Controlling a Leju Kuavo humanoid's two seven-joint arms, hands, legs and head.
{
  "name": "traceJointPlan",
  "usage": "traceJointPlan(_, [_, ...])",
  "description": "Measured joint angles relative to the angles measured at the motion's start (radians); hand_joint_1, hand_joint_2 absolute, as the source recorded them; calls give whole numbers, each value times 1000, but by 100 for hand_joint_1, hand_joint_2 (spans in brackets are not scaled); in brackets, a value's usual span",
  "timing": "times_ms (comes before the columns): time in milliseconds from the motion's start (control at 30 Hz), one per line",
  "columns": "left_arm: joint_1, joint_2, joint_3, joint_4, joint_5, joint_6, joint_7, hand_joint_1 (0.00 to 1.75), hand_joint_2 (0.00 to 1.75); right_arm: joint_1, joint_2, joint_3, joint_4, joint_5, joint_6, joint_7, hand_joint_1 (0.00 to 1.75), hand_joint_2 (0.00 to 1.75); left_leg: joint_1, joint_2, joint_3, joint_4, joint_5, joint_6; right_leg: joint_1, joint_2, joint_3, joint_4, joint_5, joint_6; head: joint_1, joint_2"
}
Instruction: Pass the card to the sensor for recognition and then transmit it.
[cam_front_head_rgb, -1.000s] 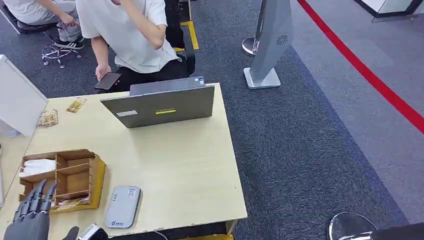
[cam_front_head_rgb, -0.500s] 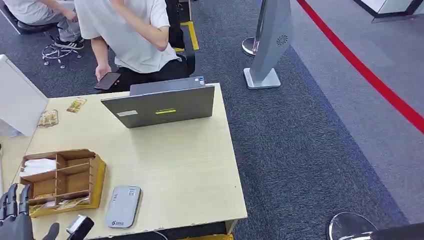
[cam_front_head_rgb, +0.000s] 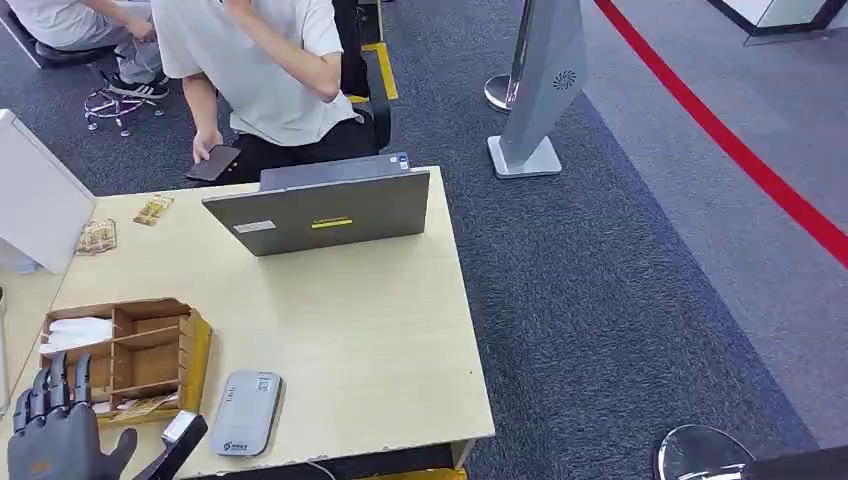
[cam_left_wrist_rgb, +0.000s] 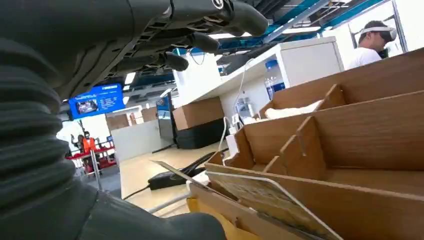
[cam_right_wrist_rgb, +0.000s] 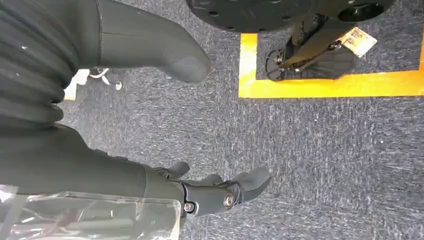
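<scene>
At the left near corner of the pale wooden table (cam_front_head_rgb: 350, 330) we see our left hand (cam_front_head_rgb: 60, 430), dark and many-fingered, hovering with fingers spread and holding nothing. Just ahead of it stands the brown wooden compartment organizer (cam_front_head_rgb: 125, 355), and the patterned cards (cam_front_head_rgb: 140, 406) lie in its nearest slot, touching the front wall. From the left wrist camera one card (cam_left_wrist_rgb: 270, 197) leans tilted over this front wall, its long axis running along the slot, across the direction of our fingers. To the right of the organizer lies the flat grey rounded card sensor (cam_front_head_rgb: 246, 412), on the table, near the front edge. Our right hand (cam_right_wrist_rgb: 220, 192) hangs over the carpet with fingers loosely curled, holding nothing. We judge the left hand is the nearer one for picking.
</scene>
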Motion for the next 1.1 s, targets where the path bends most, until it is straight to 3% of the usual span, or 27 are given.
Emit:
traceJointPlan(467, [-57,-10,-68,31,-13,-45,27,0,175,-10,0,0,13,3,3,-8,0,175,0,0,0,0,0,0,0,0,0,0,0,0,0,0])
traceJointPlan(1100, [-56,-8,-77,30,-6,-82,72,0,175,-10,0,0,12,-3,6,10,0,175,0,0,0,0,0,0,0,0,0,0,0,0,0,0])
